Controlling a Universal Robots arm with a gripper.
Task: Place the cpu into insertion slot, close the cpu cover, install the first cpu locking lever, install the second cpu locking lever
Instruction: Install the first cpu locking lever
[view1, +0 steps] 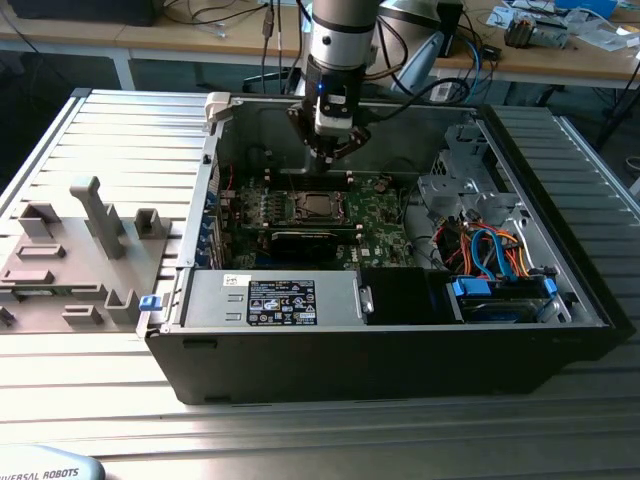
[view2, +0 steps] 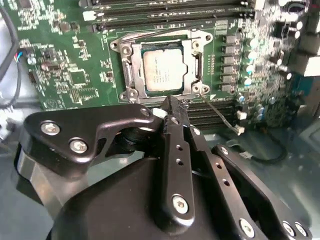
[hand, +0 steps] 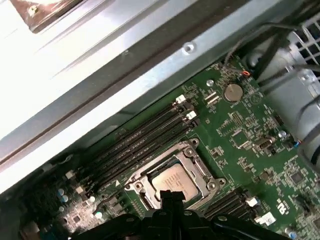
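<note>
So, open PC case (view1: 400, 340) lying on a ribbed metal table (view1: 90, 130), cluttered bench behind it. Cpu (view2: 162, 71) sits in the insertion slot (view2: 131, 76), cpu cover (view2: 192, 65) down around it. Gripper (view2: 169, 106) hangs just above the slot's edge, fingers pinched together w/ nothing between. Black card (view1: 305, 242) lies beside the slot.

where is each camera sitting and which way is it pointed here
Exterior view: off the arm, looking down into the open black computer case; the arm and gripper hang above the green circuit board.
Second wrist view: on the arm, looking past the gripper at the silver-grey square cpu in its metal-rimmed insertion slot.
First wrist view: on the arm, facing the board and case wall.
Both wrist views share the cpu.
</note>
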